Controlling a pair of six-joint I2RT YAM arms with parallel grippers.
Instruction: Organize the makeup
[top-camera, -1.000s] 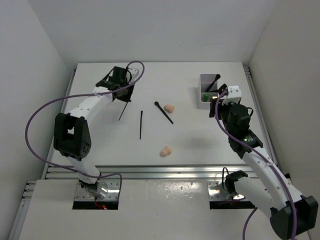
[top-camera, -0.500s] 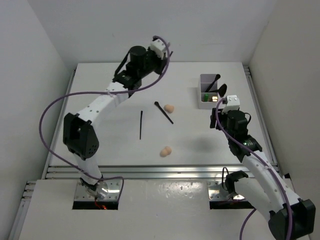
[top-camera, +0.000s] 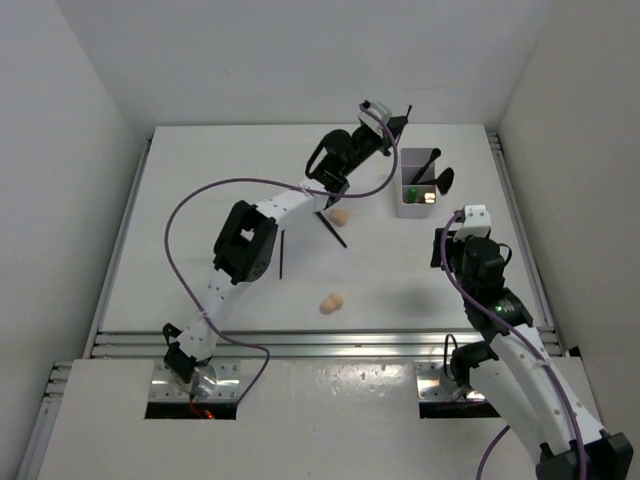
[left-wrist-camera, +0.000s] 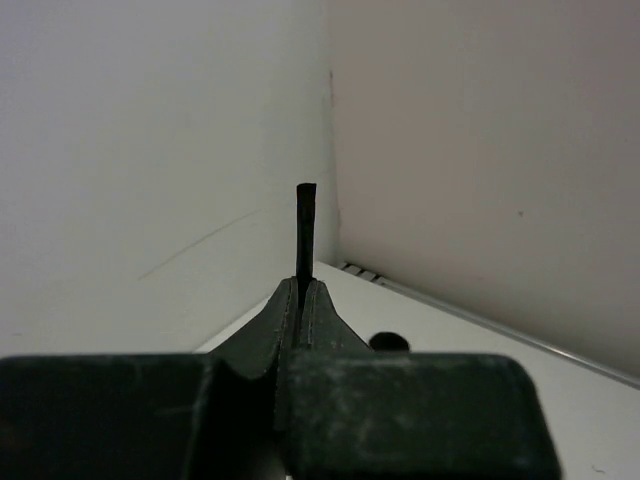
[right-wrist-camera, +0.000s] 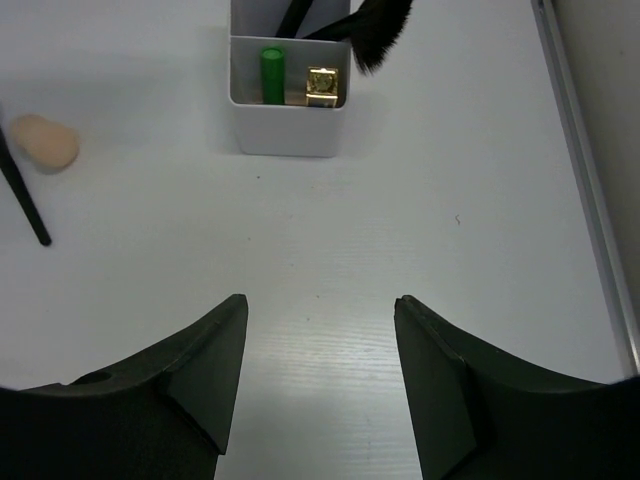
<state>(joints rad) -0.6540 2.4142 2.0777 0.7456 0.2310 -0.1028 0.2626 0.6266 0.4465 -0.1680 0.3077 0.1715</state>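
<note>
**Left wrist view: thin stick pinched**

Left gripper (left-wrist-camera: 300, 288) is clamped on a thin black stick (left-wrist-camera: 305, 225), aloft near the white compartmented plastic box (top-camera: 410, 207). Right gripper (right-wrist-camera: 318, 305) has its jaws apart, empty, over the white table (top-camera: 400, 270). A green tube (right-wrist-camera: 271, 75) stands in the box. Two peach egg-shaped sponges (top-camera: 339, 216) lie on the table, well apart.
</note>
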